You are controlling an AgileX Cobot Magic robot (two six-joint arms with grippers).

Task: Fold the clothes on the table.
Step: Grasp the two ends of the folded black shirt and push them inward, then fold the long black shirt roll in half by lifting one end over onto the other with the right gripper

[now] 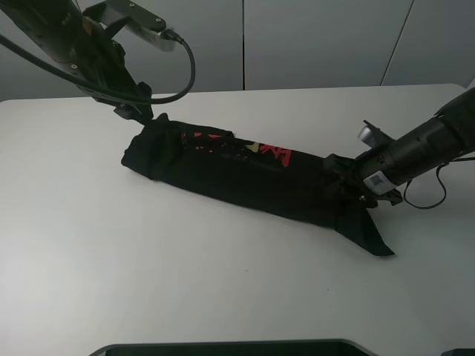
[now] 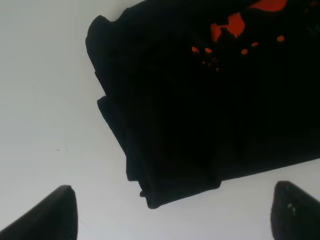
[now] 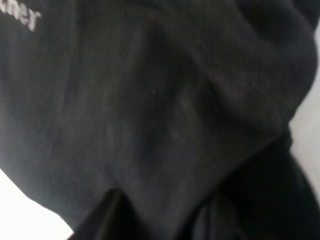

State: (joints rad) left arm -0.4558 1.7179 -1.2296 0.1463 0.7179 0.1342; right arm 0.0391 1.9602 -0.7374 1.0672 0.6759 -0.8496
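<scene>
The black T-shirt (image 1: 245, 174) lies on the white table (image 1: 148, 282) as a long folded band, running from back left to front right, with red characters (image 1: 274, 154) on top. My left gripper (image 1: 139, 111) hovers just behind the shirt's left end. In the left wrist view it (image 2: 175, 220) is open and empty, with the shirt (image 2: 210, 110) apart from both fingertips (image 2: 55, 215). My right gripper (image 1: 355, 180) is sunk in bunched fabric at the shirt's right end. The right wrist view is filled by black cloth (image 3: 165, 115) with small grey lettering (image 3: 22, 17), and the cloth seems pinched.
A loose shirt corner (image 1: 378, 245) trails toward the front right. A dark object's edge (image 1: 223, 347) runs along the table's front. A black cable (image 1: 427, 199) hangs below the right arm. Grey wall panels stand behind the table.
</scene>
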